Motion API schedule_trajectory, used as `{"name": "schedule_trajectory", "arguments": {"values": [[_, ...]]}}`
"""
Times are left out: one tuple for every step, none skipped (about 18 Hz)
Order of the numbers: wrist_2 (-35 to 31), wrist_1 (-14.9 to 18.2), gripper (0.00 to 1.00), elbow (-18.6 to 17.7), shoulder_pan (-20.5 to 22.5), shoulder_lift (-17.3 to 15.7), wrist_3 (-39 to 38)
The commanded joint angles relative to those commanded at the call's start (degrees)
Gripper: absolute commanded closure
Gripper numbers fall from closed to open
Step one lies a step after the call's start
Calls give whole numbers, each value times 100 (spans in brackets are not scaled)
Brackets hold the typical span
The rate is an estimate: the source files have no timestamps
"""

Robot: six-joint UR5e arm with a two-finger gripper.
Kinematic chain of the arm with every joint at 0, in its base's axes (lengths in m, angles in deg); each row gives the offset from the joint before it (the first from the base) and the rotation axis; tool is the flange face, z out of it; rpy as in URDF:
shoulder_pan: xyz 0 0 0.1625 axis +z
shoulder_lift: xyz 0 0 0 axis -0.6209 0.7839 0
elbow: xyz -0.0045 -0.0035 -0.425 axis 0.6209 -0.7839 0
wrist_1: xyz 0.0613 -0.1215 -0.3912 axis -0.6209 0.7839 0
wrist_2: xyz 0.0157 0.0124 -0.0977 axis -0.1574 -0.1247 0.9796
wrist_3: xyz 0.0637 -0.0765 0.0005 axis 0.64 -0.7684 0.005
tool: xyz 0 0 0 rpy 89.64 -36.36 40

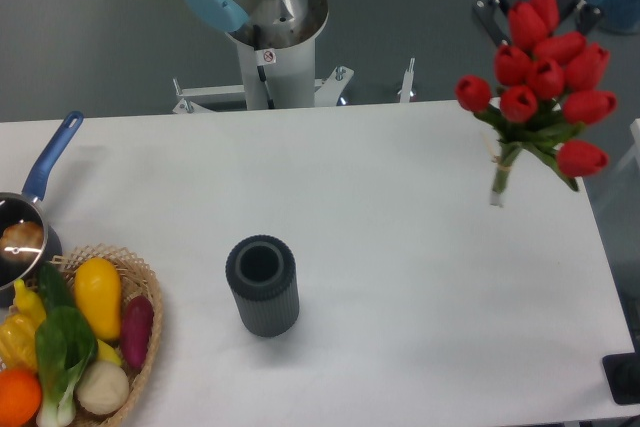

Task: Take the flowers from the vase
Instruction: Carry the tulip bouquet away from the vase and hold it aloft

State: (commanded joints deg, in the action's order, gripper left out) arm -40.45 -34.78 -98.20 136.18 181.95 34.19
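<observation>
The flowers [545,77], a bunch of red closed tulip heads with green leaves and short tied stems, hang in the air over the table's far right corner. My gripper [538,9] is above and behind them at the top right. Its dark links show on both sides of the top heads and its fingertips are hidden by the blooms. It is shut on the bunch. The vase [262,285], a short dark grey ribbed cylinder, stands upright and empty in the front middle of the white table, far to the left of the gripper.
A wicker basket [150,347] with vegetables sits at the front left, and a blue-handled saucepan [40,172] behind it at the left edge. The arm's base [270,37] stands behind the table. A dark object [625,379] is at the front right corner.
</observation>
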Motion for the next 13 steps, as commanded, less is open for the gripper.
{"name": "schedule_trajectory", "arguments": {"values": [[-211,61,100,-61,-44,0,43],[-517,88,100,-105,-71,-9,70],[-851,97,100,-123,-141,9,87],[-1133,106,100,-132,-263,35,122],[-1379,106,100,-158,-369,131,157],[-1599,106,100,-193,-431,201,192],[-1784,114,100,-202,-484,220,202],[-1925,184,100,-211,-519,220,210],[-2083,246,100,-194,-520,246,245],[-2311,290,100,-167,-528,290,324],[-2522,369,100,-124,-589,316,420],[-2716,482,100,-36,-712,386,474],[-2952,640,100,78,-809,448,491]]}}
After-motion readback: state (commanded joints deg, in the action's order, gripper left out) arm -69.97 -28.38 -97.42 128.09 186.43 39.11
